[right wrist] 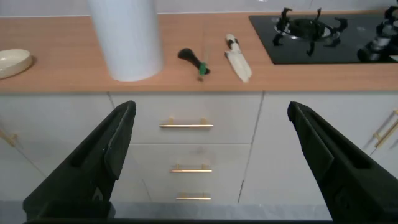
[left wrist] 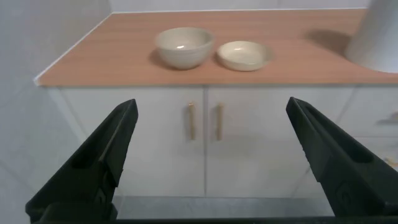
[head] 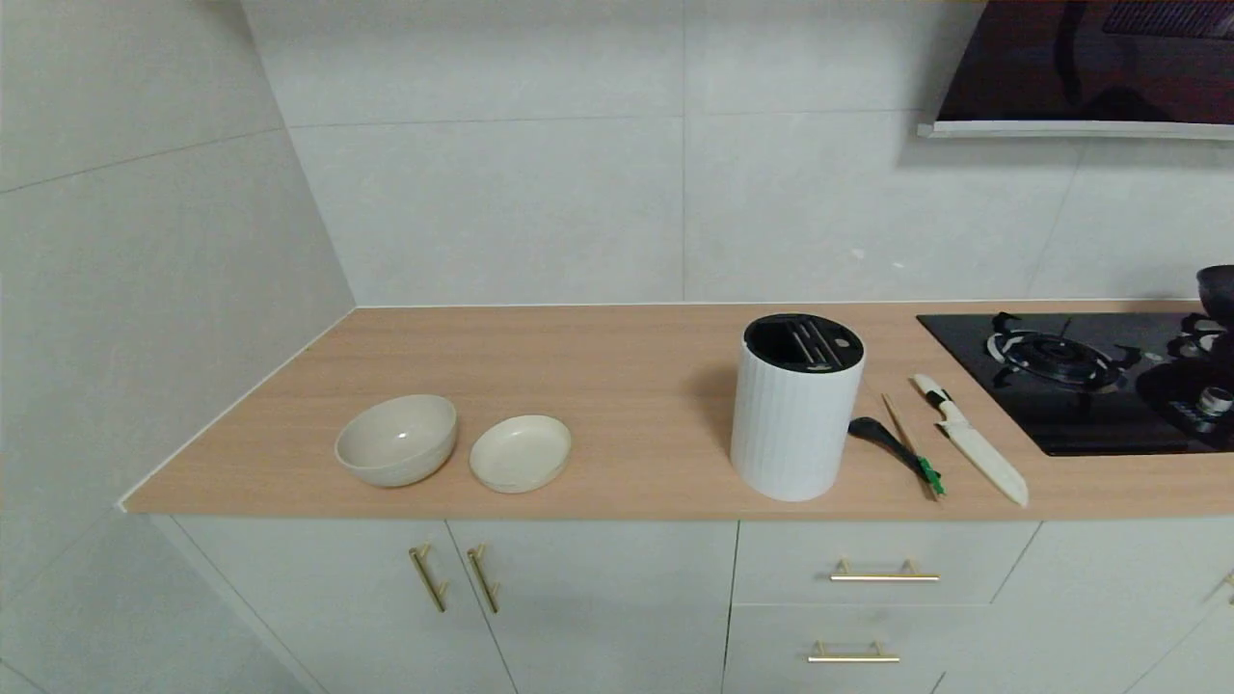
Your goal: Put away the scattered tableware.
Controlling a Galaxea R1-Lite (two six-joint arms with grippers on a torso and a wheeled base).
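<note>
On the wooden counter (head: pixel 598 376) a beige bowl (head: pixel 396 440) (left wrist: pixel 183 46) stands beside a shallow cream dish (head: pixel 521 452) (left wrist: pixel 244 55) (right wrist: pixel 12 62). To the right stands a white ribbed holder (head: pixel 796 411) (right wrist: pixel 126 38) with a black slotted top. Beside it lie a black spoon, wooden chopsticks with a green band near their end and a white knife (head: pixel 970 440) (right wrist: pixel 237 57). My left gripper (left wrist: pixel 211 127) hangs open below the counter, facing the cabinet doors. My right gripper (right wrist: pixel 211 127) hangs open facing the drawers.
A black gas hob (head: pixel 1080 381) (right wrist: pixel 323 34) fills the counter's right end, under a range hood (head: pixel 1080 67). Tiled walls close the back and left. White cabinet doors (left wrist: pixel 205 143) and drawers (right wrist: pixel 186 127) with gold handles sit beneath the counter.
</note>
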